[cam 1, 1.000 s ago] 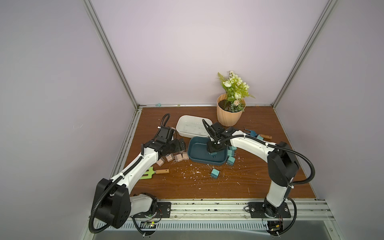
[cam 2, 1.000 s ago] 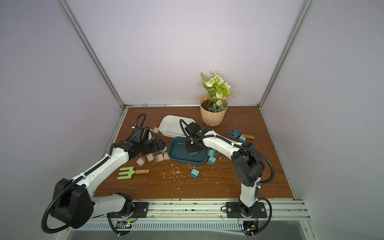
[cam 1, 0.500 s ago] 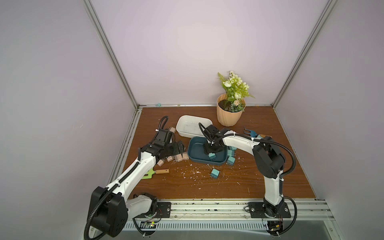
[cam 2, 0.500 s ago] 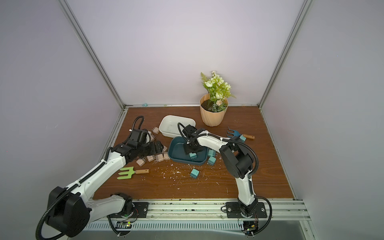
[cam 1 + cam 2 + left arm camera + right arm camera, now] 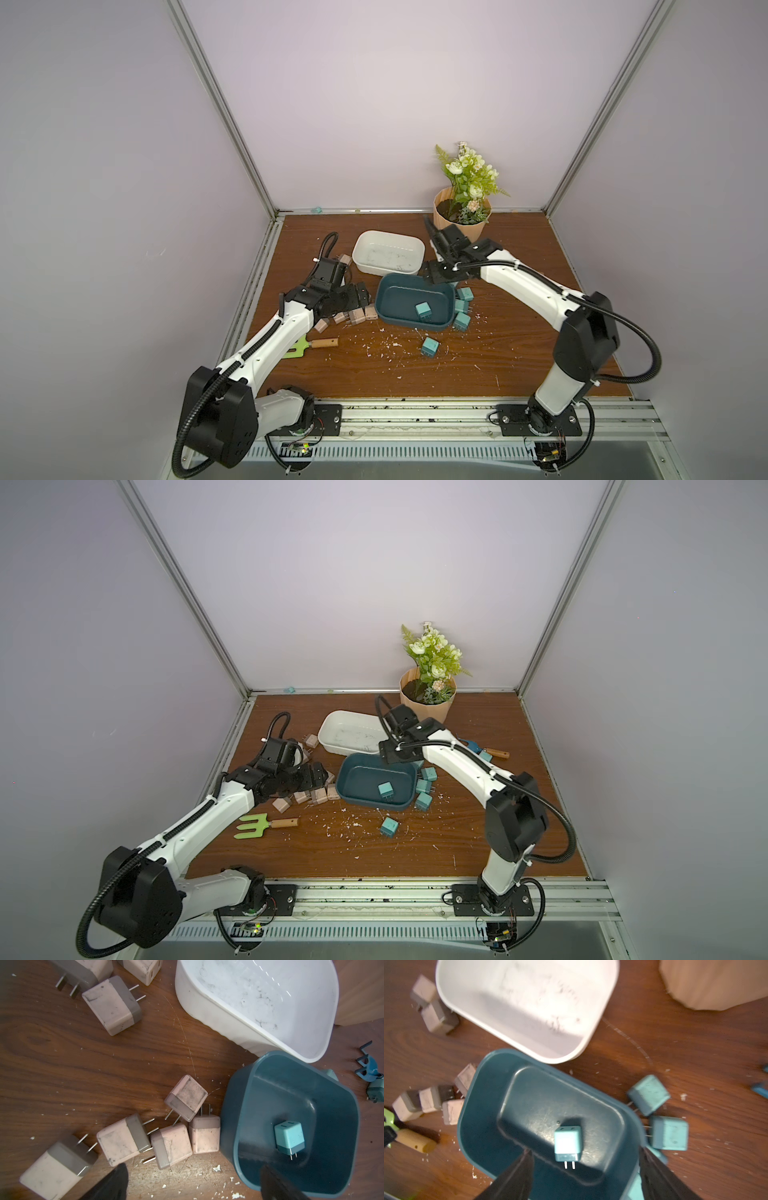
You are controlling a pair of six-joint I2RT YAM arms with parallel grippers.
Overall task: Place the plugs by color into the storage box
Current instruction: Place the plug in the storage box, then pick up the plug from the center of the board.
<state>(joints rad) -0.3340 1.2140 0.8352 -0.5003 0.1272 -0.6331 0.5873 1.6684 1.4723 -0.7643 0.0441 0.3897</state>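
Note:
A teal plug (image 5: pixel 423 311) lies prongs-down the frame on the floor of the teal storage box (image 5: pixel 397 297), also seen in the right wrist view (image 5: pixel 568 1142). My right gripper (image 5: pixel 585 1153) hangs open above it, at the box's far rim (image 5: pixel 432 276), holding nothing. More teal plugs (image 5: pixel 462 307) lie against the box's right side, and one (image 5: pixel 430 346) sits in front. The white storage box (image 5: pixel 388 254) holds no plugs. Several tan plugs (image 5: pixel 170 1145) lie left of the teal box. My left gripper (image 5: pixel 194 1180) is open just above them, near the teal box's wall (image 5: pixel 228 1126).
A flower pot (image 5: pixel 461 220) stands at the back, close behind my right wrist. A green garden fork (image 5: pixel 266 824) lies under my left forearm and a blue one (image 5: pixel 484 750) behind my right arm. White crumbs are scattered on the wooden table (image 5: pixel 415 374).
My right gripper opened and let the teal plug go; it now lies in the teal box, and the gripper has risen toward the far rim. My left gripper stayed open, shifting slightly.

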